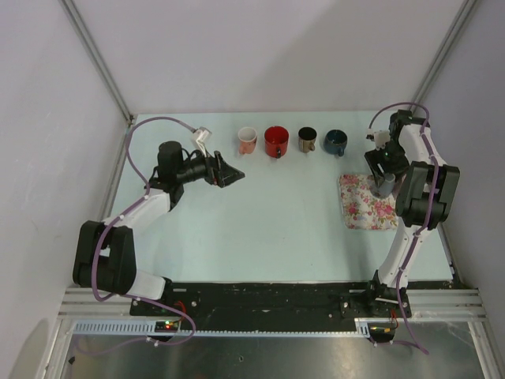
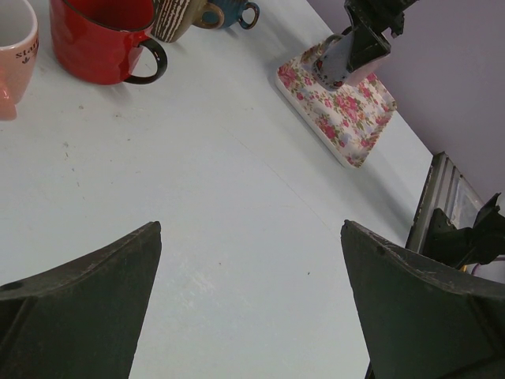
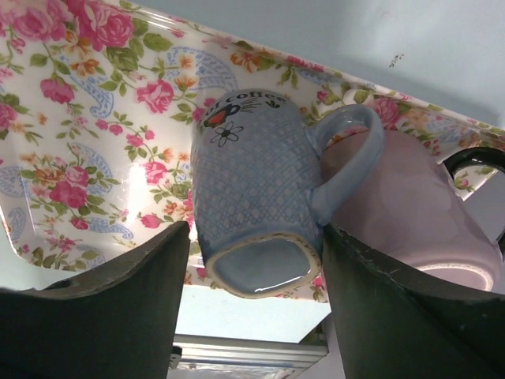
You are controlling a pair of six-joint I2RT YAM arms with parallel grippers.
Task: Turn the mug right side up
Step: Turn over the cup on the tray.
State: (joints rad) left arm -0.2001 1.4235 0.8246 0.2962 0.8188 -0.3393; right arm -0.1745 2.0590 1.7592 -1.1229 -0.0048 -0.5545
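The blue-grey mug (image 3: 252, 181), lattice-patterned with a small heart and the word "coffee" near its rim, is on the floral tray (image 3: 71, 134) at the right side of the pale table (image 1: 276, 221). In the right wrist view its base faces the camera and its mouth end points toward the tray, so it is not right side up. Its handle (image 3: 355, 150) sticks out to the right, toward a pink cup (image 3: 410, 205) that sits just behind it on the same tray. The right gripper (image 1: 383, 181) reaches down over the tray with one finger on each side of the mug's base. Both fingers lie close against the base, but I cannot tell whether they press on it or only flank it. The left gripper (image 2: 251, 229) hovers above bare table on the left, well apart from the tray, with its jaws spread wide and nothing between them. Along the far edge of the table four more mugs stand upright in a row: a pale pink mug (image 1: 247, 140), a red mug (image 1: 276, 141), a brown striped mug (image 1: 308, 140) and a dark blue mug (image 1: 335, 142).
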